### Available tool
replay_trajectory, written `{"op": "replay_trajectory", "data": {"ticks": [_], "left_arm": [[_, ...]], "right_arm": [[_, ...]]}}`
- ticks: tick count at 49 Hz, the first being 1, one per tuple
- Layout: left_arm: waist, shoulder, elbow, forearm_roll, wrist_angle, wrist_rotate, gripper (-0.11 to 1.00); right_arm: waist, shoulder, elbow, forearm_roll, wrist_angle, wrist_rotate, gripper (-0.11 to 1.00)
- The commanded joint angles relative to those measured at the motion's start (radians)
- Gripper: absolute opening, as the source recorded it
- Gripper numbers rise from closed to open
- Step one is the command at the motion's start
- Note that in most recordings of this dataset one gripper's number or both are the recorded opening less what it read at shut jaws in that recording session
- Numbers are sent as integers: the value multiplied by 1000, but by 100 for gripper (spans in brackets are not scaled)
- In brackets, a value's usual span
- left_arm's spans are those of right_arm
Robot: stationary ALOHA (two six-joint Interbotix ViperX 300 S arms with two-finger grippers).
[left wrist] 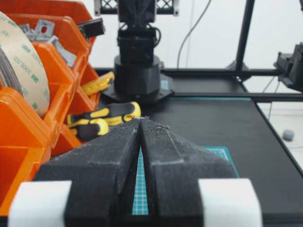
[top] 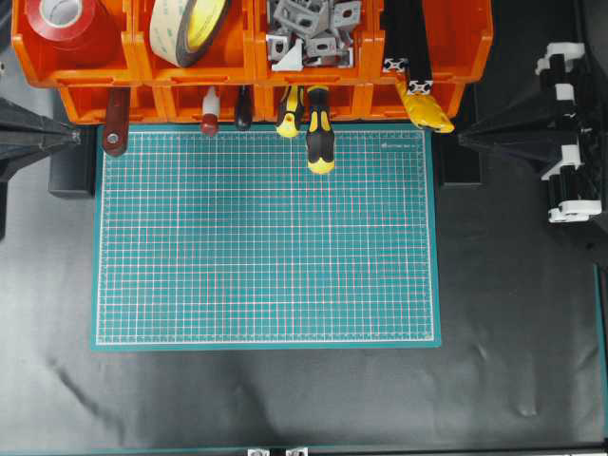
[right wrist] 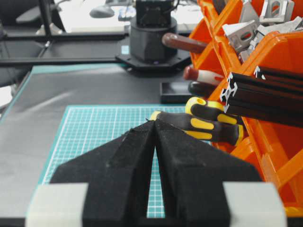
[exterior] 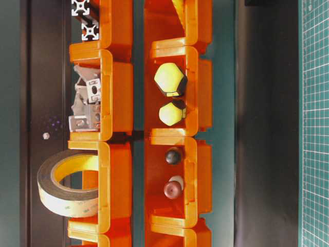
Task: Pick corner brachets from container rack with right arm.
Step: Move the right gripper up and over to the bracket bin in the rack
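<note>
The orange container rack [top: 95, 68] runs along the far edge of the table. Its upper bin holds a pile of silver-grey corner brackets [top: 309, 28], also seen in the table-level view [exterior: 86, 103], the left wrist view [left wrist: 42, 28] and the right wrist view [right wrist: 246, 33]. My right gripper [top: 463, 140] is shut and empty, parked at the right of the mat, near the right end of the rack [right wrist: 279, 52]; its tips meet in the right wrist view [right wrist: 154, 121]. My left gripper [top: 76, 136] is shut and empty at the left [left wrist: 141, 118].
A green cutting mat [top: 266, 237] covers the table's middle. Yellow-black screwdriver handles [top: 319, 128] and brown-handled tools [top: 116, 119] stick out of the lower bins over the mat's far edge. Black extrusion bars [top: 404, 38], a red tape roll [top: 66, 19] and a tan tape roll [top: 190, 28] fill other bins.
</note>
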Motion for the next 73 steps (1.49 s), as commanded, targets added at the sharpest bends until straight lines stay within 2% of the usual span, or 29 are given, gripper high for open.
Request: {"op": "replay_trajectory", "data": {"ticks": [1, 4, 9, 19, 26, 38, 46, 50, 57, 73], "left_arm": [[8, 12, -34, 32, 34, -23, 6], [8, 9, -66, 34, 87, -38, 5], [8, -5, -129, 34, 202, -43, 1], [8, -35, -213, 35, 382, -43, 1], [8, -51, -235, 35, 437, -48, 1], [6, -51, -242, 35, 456, -52, 1], [6, -51, -242, 35, 457, -60, 1], [6, -51, -242, 35, 457, -71, 1], [5, -51, -242, 35, 469, -77, 1], [5, -63, -245, 35, 472, -77, 1]], "right_arm": [[-3, 0, -12, 6, -11, 6, 1], [-3, -8, -23, 8, 0, 17, 3], [-5, -25, -61, 8, 52, 60, -1], [-5, -34, -202, 8, 291, 83, -1], [-11, 11, -380, -9, 526, 78, -1], [-52, 196, -752, -81, 948, 74, -1], [-101, 345, -983, -146, 1183, 71, -1], [-130, 413, -1069, -184, 1270, 61, -1], [-190, 520, -1183, -209, 1350, 17, -1], [-264, 715, -1295, -206, 1364, -12, 0]]}}
